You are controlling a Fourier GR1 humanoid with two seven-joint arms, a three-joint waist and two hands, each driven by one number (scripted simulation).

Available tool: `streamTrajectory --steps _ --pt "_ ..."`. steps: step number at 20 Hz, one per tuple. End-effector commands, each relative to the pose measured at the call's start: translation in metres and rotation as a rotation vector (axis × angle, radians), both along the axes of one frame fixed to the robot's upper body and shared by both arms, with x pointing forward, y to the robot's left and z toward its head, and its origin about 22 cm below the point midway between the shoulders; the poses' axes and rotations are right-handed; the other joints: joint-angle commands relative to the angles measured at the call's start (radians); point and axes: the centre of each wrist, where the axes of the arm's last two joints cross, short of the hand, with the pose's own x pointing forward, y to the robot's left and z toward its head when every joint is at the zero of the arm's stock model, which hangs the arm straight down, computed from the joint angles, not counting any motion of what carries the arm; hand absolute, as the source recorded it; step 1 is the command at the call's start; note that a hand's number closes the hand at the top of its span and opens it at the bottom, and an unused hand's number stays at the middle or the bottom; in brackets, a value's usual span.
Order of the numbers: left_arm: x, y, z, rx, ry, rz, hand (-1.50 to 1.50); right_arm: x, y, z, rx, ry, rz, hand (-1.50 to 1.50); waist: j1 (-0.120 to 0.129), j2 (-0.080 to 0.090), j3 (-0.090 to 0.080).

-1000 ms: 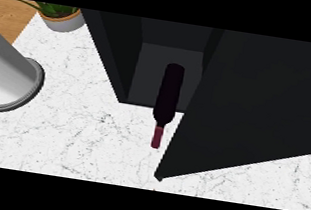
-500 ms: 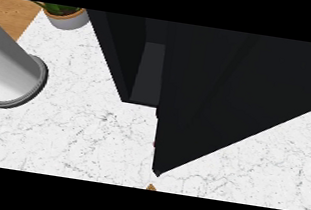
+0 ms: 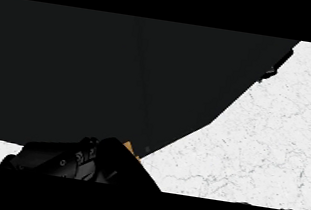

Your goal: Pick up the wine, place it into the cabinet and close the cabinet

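The wine is not seen anywhere, being perhaps hidden by the black cabinet (image 3: 103, 74) that fills most of the view, so progress cannot be judged, and the state of the hand (image 3: 68, 162) at the lower edge cannot be told

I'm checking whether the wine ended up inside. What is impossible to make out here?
- Wine: not visible in the head view. The black cabinet fills most of it, so its place cannot be told.
- Cabinet door: open or closed is unclear, black against black.
- Robot hand, lower left: cut off by the lower edge, pose unreadable.
- Other robot hand: out of view.
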Motion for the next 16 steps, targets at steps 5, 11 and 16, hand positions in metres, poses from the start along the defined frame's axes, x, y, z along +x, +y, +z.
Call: streamTrajectory --steps 5,11,16 --pt "0.001 -0.002 -0.007 -0.007 0.016 0.019 -1.50 0.071 0.047 0.024 -0.049 -0.101 -0.099 1.50 -0.009 0.001 0.001" --pt "0.010 0.002 0.003 0.009 -0.007 0.039 -1.50 0.117 0.051 0.026 -0.081 -0.150 -0.206 1.50 -0.017 0.001 0.002" --pt "0.020 -0.007 0.000 0.005 -0.002 0.041 -1.50 0.155 0.047 0.020 -0.092 -0.087 -0.211 1.50 -0.021 0.002 0.002"
